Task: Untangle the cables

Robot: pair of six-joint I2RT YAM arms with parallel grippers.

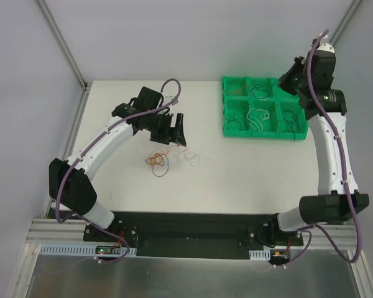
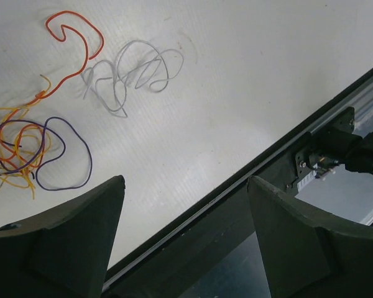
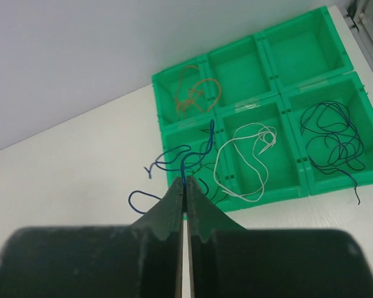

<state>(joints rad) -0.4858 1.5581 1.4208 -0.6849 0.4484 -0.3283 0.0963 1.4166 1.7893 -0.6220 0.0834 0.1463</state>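
A green tray [image 1: 261,135] of six compartments sits on the white table [image 1: 236,177] at two o'clock; a metal sheet [image 1: 186,279] lies at six o'clock.

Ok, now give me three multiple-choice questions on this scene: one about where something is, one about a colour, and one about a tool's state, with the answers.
1. Where in the green tray does the white cable lie?
A) near row, middle compartment
B) far row, left compartment
C) far row, right compartment

2. What colour is the cable held by the right tool?
A) orange
B) white
C) blue

3. How is the left tool?
A) shut on a red cable
B) open, holding nothing
C) shut on a black cable

Answers:
1 A: the right wrist view shows it looped in the middle compartment of the near row.
2 C: the blue cable runs into the shut fingertips.
3 B: its fingers stand wide apart over the table, with nothing between them.
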